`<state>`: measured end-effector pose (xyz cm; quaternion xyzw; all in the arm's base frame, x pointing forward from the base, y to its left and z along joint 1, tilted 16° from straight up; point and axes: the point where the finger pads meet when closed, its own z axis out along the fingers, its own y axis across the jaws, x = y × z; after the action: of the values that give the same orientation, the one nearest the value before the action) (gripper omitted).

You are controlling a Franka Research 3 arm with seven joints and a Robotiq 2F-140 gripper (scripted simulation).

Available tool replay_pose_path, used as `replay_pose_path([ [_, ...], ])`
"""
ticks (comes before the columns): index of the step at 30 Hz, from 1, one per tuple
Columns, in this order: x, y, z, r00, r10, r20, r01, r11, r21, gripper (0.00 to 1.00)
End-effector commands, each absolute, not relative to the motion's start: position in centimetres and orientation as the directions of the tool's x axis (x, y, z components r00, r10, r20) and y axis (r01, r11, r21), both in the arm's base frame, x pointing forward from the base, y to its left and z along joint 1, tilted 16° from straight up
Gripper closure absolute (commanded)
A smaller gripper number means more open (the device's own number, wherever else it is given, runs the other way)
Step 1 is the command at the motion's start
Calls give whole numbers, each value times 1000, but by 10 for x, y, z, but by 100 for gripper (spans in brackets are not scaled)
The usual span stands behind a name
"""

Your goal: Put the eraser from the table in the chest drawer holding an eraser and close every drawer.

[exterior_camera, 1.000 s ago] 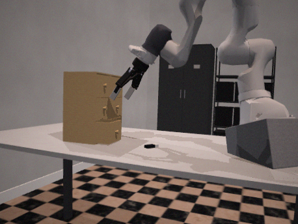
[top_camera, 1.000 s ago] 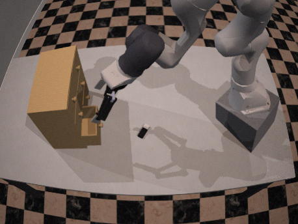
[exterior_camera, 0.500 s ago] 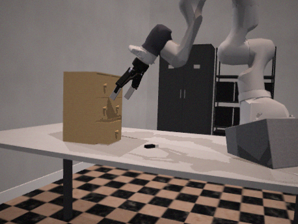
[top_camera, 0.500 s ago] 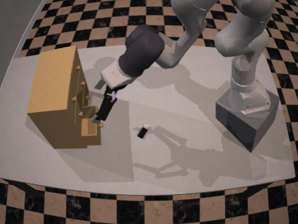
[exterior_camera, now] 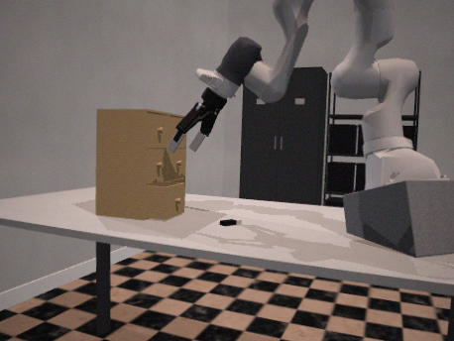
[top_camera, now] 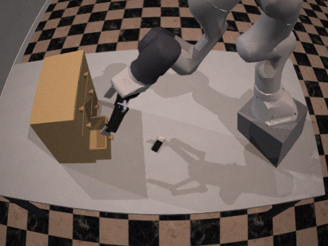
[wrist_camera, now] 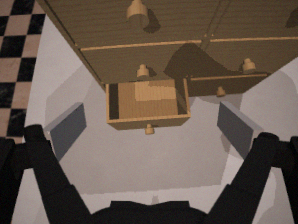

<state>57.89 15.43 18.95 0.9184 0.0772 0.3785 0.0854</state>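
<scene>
Eraser (top_camera: pixel 157 144) (exterior_camera: pixel 229 222), black with a white end, lies on the table (top_camera: pixel 122 205) (exterior_camera: pixel 50 210) (wrist_camera: pixel 145 165) between the wooden chest (top_camera: pixel 57 86) (exterior_camera: pixel 119 164) (wrist_camera: pixel 100 30) and my arm's grey base block (top_camera: pixel 258 134) (exterior_camera: pixel 431 213). My gripper (top_camera: pixel 107 111) (exterior_camera: pixel 185 144) (wrist_camera: pixel 151 114) is spread fully wide with nothing in its grasp, tilted down toward the chest front. One bottom drawer (top_camera: pixel 98 148) (exterior_camera: pixel 166 200) (wrist_camera: pixel 150 121) is pulled out.

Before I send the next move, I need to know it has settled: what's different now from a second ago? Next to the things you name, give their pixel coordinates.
Nothing visibly changed. The gripper (top_camera: pixel 114 114) (exterior_camera: pixel 185 146) (wrist_camera: pixel 151 114), open and holding nothing, the pulled-out lower drawer (top_camera: pixel 98 148) (wrist_camera: pixel 150 120), the chest (top_camera: pixel 57 87) (exterior_camera: pixel 121 164) (wrist_camera: pixel 115 25) and the eraser on the table (top_camera: pixel 157 144) (exterior_camera: pixel 230 222) all stayed put.
</scene>
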Motion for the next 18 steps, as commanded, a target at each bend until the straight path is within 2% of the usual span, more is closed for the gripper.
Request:
replay_pose_path([
  [1,578,156,189,702,201,683,74,-975,212,0],
  [18,576,156,191,705,151,693,27,-982,187,0],
])
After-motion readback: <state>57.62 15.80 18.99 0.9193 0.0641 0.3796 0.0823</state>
